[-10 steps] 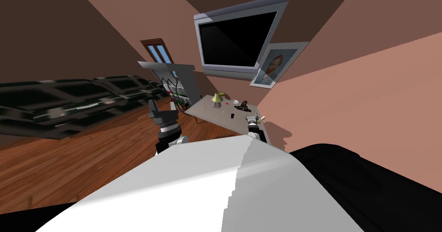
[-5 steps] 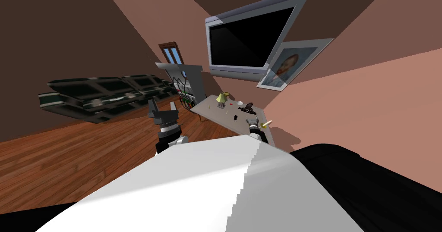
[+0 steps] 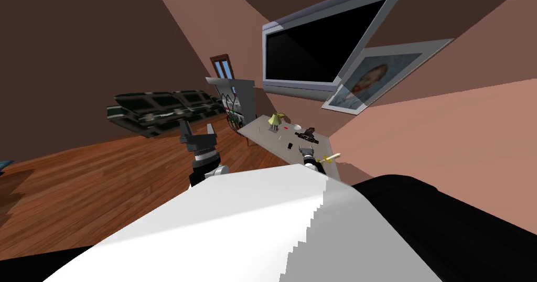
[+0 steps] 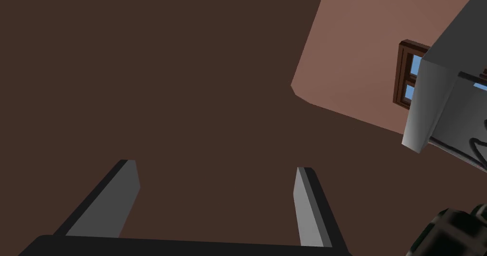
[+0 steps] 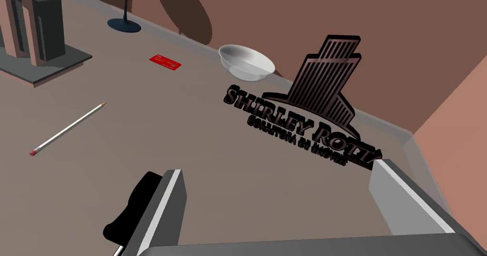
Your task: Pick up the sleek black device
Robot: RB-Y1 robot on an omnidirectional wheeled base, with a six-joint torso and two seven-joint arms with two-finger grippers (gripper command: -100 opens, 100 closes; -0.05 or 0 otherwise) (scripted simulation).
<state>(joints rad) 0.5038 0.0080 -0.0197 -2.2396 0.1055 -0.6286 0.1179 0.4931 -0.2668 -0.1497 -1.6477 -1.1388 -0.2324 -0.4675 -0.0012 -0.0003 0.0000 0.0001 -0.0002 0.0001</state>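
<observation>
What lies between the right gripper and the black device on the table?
Nothing. In the right wrist view the black device lies just beside one finger of the open right gripper, partly hidden behind it, with only bare table around.

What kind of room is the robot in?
Most likely a living room. A big black screen hangs on the wall beside a framed portrait, a dark sofa stands on the wooden floor, and a grey table holds small things.
</observation>
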